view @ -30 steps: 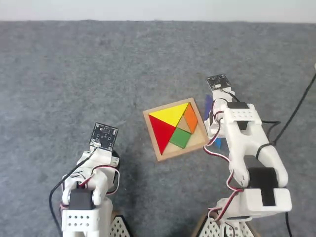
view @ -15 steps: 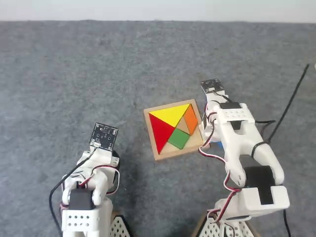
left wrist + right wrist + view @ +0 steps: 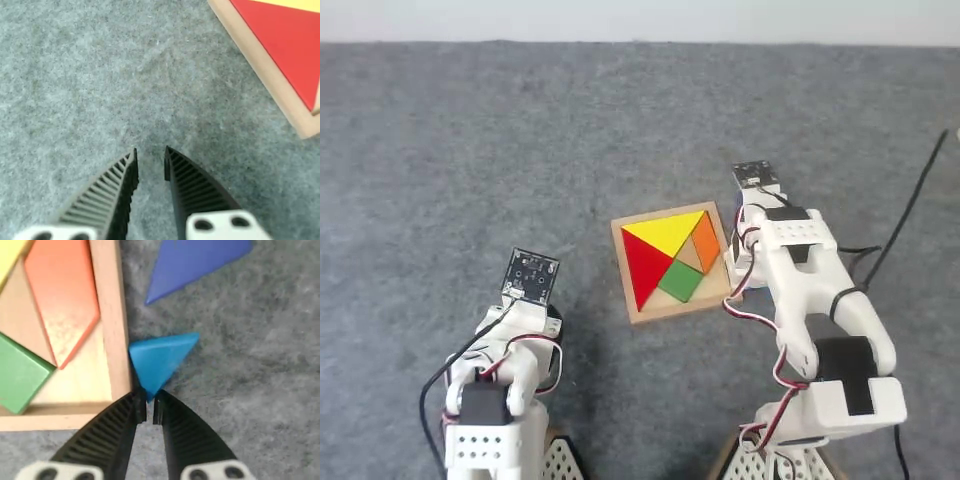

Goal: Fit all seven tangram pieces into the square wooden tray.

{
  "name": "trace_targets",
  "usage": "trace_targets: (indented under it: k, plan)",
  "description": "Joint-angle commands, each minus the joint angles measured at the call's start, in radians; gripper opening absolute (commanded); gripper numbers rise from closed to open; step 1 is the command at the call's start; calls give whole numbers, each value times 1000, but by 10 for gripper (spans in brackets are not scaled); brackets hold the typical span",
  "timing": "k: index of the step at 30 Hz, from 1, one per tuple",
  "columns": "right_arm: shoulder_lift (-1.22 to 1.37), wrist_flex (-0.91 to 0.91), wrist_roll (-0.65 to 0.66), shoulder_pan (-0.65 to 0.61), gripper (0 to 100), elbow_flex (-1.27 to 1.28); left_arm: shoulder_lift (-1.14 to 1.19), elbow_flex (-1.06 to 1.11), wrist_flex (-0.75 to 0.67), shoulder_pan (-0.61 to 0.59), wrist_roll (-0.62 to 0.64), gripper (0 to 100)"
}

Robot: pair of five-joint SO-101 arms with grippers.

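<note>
Grey felt table | left gripper over bare felt, jaws slightly parted, empty | wooden tray at centre holds red triangle, yellow triangle, green square, orange piece | right gripper nips a corner of light blue triangle against tray's outer rim | dark blue triangle near it

No writing, label, number or sign can be read anywhere. The wooden tray shows bare wood, and the tangram pieces in it, such as the red triangle, carry flat colour alone.
</note>
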Motion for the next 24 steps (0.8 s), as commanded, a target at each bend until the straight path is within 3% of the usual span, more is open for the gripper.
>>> trace_targets:
  k: [1, 7, 15, 24]
  plan:
    - [-104, 48, -20, 27, 7, -43, -21, -12, 3, -2, -11, 86]
    - [-234, 54, -51, 104, 33, -38, -21, -12, 3, -2, -11, 86]
    - [-237, 4, -63, 4, 285, -43, -21, -12, 3, -2, -11, 86]
    - [-38, -58, -115, -36, 266, -127, -21, -12, 3, -2, -11, 86]
